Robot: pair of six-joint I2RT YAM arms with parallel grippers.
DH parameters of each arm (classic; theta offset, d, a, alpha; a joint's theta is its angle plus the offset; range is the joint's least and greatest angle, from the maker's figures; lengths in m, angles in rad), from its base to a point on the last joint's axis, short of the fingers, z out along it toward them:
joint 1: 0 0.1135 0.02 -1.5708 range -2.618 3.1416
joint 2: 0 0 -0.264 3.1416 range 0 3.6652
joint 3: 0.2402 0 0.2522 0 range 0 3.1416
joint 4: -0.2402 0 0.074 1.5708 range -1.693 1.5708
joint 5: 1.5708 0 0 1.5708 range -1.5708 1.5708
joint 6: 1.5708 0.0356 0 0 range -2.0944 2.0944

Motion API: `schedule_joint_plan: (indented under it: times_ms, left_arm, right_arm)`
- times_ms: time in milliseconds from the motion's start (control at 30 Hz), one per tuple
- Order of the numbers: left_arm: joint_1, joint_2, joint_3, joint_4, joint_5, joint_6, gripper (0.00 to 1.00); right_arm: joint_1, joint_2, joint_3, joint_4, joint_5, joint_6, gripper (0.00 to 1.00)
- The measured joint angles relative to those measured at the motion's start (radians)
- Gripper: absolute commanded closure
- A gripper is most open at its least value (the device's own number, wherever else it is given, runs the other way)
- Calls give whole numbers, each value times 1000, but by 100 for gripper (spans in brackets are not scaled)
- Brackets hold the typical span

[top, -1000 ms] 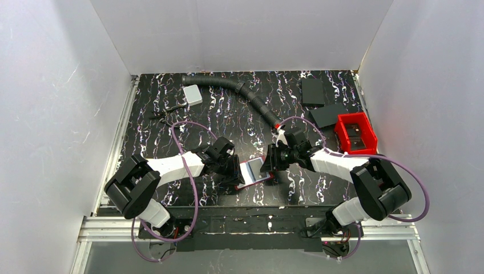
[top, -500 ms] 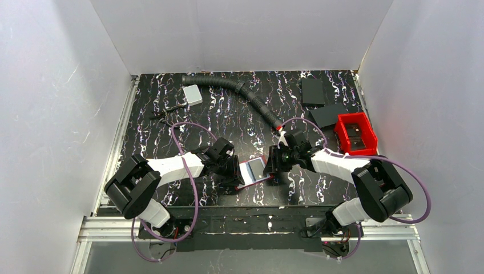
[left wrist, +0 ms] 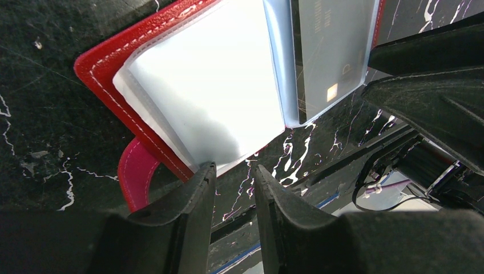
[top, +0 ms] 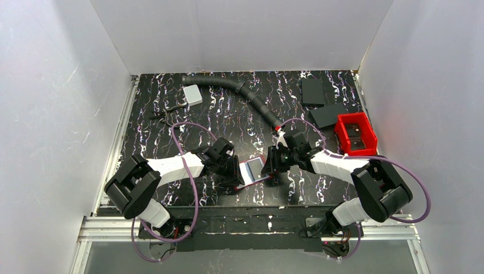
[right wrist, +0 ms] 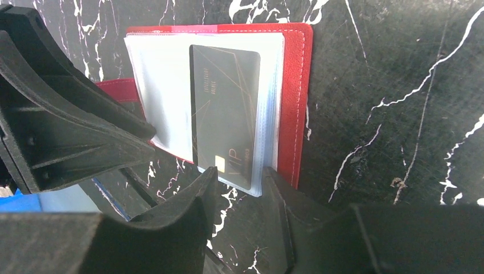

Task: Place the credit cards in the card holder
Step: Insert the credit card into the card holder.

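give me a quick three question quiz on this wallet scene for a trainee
1. True or false: the wallet lies shut.
2. What colour is the card inside it? A dark, B pale blue, C red.
3. Fill in: the bin stands to the wallet's ___.

Key: 1 false, it lies open; 2 A; 3 right.
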Motion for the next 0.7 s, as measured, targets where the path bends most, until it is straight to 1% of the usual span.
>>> schedule_joint_plan:
  times_ms: [267,533,700]
  left_arm:
    - [0,0,0,0,0,0,70]
    - [0,2,0,6,1,0,71]
    - [0,2,0,12,1,0,71]
  right_arm:
    - [4,-1,0,32,-37,42,58]
    - [16,-32,0,30,-49,51,57]
    - [32,-34,0,21,-55,51,58]
